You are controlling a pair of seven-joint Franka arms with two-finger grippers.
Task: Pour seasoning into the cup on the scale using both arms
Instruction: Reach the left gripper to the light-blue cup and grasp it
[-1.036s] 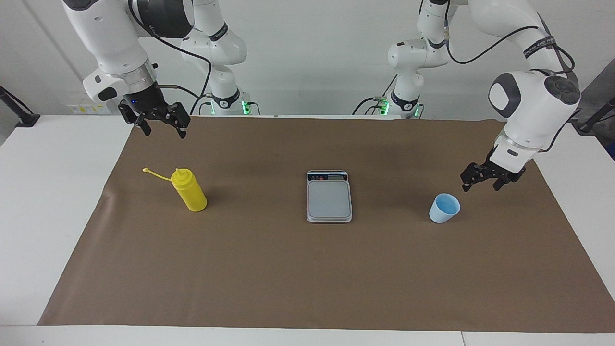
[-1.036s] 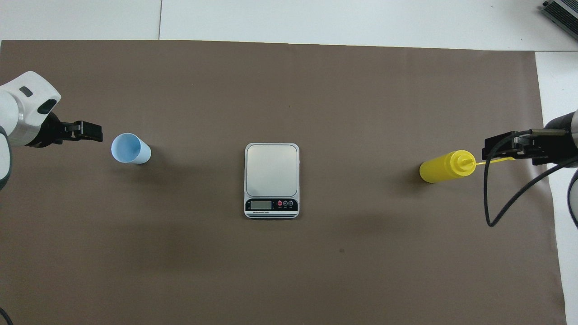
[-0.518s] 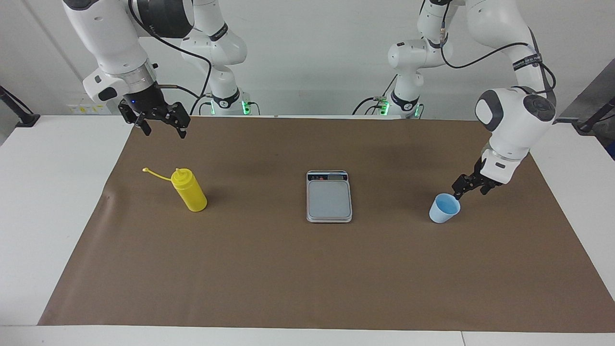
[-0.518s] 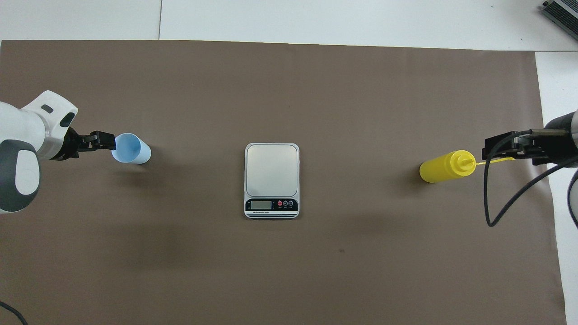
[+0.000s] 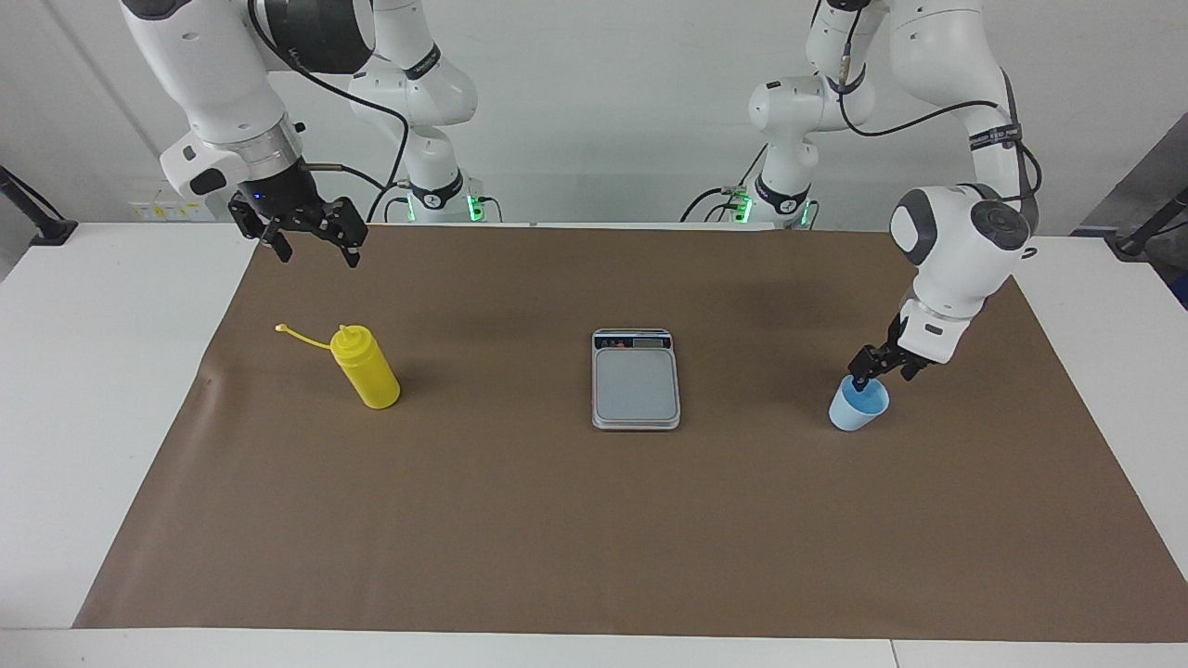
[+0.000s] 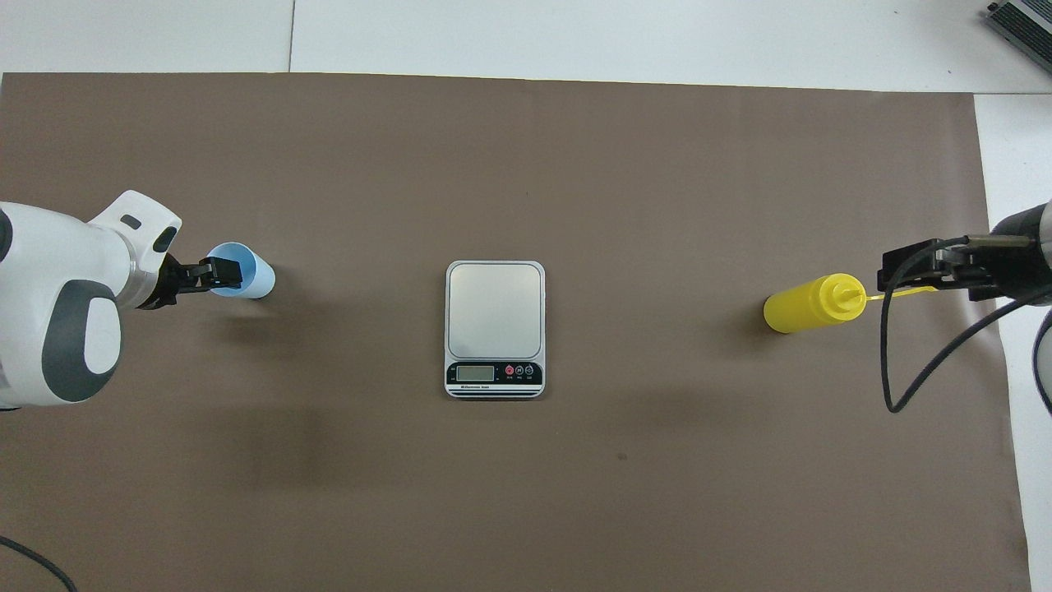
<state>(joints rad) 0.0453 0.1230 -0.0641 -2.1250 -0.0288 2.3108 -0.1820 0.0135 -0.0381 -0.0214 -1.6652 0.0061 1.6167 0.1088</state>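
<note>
Left gripper at cup rim, scale bare

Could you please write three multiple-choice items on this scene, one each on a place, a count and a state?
1. Where is the cup?
A. on the scale
B. on the brown mat, toward the left arm's end
C. beside the bottle

2. How many things lie on the scale?
A. none
B. one
C. two

3. How is the yellow bottle?
A. lying flat
B. lifted
C. standing upright, cap on

Key: 1 B, the left tool sits at its rim there; 2 A, its plate is bare; 3 C, the right tool is well above the mat, apart from it.
</note>
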